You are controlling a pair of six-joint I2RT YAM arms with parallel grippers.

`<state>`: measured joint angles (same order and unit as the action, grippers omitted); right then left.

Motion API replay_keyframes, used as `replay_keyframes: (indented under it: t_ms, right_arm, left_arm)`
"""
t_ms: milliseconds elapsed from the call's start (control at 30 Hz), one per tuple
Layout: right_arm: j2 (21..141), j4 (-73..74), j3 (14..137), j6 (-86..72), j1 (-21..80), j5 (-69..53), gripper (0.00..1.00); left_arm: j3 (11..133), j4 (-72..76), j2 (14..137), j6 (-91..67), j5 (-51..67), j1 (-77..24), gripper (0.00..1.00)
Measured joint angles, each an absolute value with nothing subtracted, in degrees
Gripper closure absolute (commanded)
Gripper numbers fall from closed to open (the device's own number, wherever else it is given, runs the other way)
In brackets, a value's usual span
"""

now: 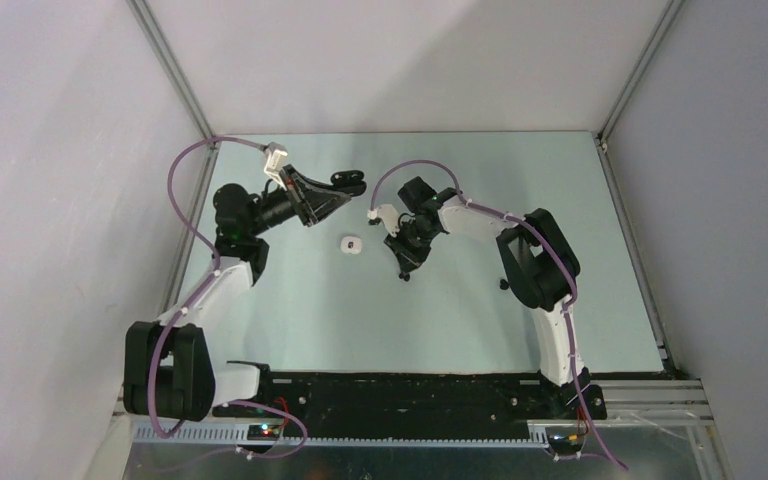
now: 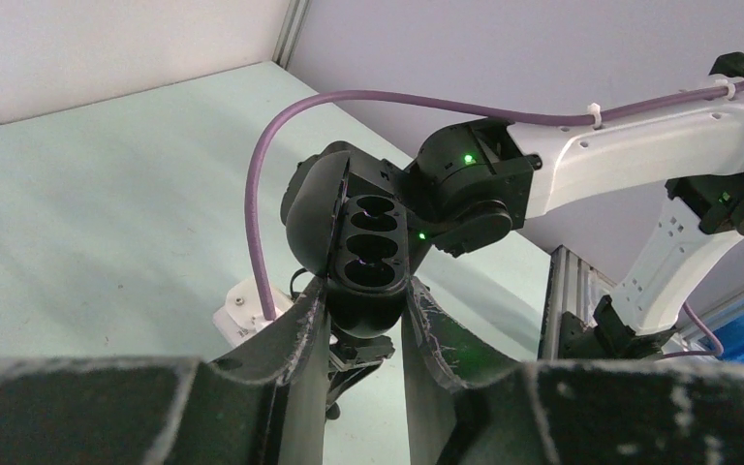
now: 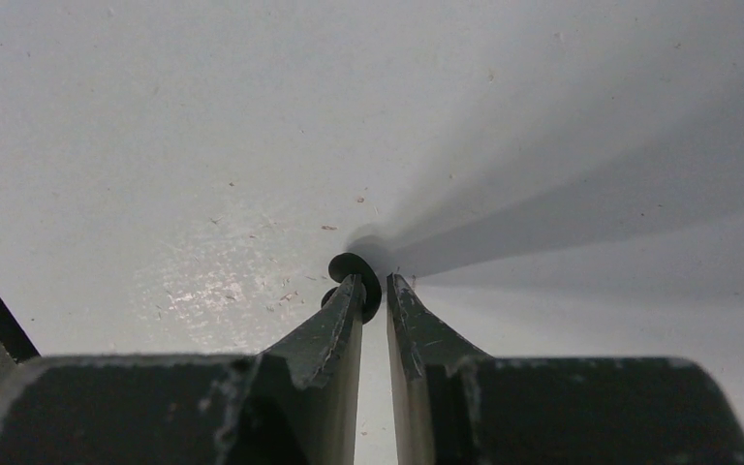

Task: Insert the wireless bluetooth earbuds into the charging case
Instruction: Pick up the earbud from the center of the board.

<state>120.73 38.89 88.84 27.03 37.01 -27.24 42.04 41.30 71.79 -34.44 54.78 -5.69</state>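
Note:
My left gripper (image 1: 340, 190) is shut on the black charging case (image 1: 352, 181) and holds it above the table. In the left wrist view the case (image 2: 368, 252) sits between my fingers, lid open to the left, its dark sockets looking empty; the gripper (image 2: 363, 305) clamps its lower end. My right gripper (image 1: 404, 268) points down onto the table. In the right wrist view its jaws (image 3: 374, 283) are almost together, with a black earbud (image 3: 362, 267) pinched at the left fingertip, touching the table. The other earbud lies on the table at the right, near the right arm's elbow.
A small white pebble-like item (image 1: 351, 244) lies on the table between the two grippers. The right arm's wrist (image 2: 465, 184) is close behind the held case. Enclosure walls and frame posts (image 1: 175, 75) bound the table.

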Motion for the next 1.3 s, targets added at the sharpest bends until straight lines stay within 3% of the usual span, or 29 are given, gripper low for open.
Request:
replay_keyframes:
  t_ms: [233,367,533,1300]
  right_arm:
    - [120.6,38.8,88.7,26.4,37.1,-27.0,0.76]
    - [120.2,38.3,88.1,26.1,37.3,-26.6,0.81]
    - [119.9,38.2,87.9,25.8,37.6,-26.3,1.0]
    - [107.9,45.9,88.6,36.1,35.4,-24.5,1.0]
  left_arm:
    - [42.0,41.2,72.1,-34.4,54.6,-5.7,1.0]
    - [42.0,41.2,72.1,-34.4,54.6,-5.7,1.0]
    - [42.0,41.2,72.6,-34.4,54.5,-5.7,1.0]
    - [42.8,40.9,76.1,-34.2,54.7,-5.7,1.0]
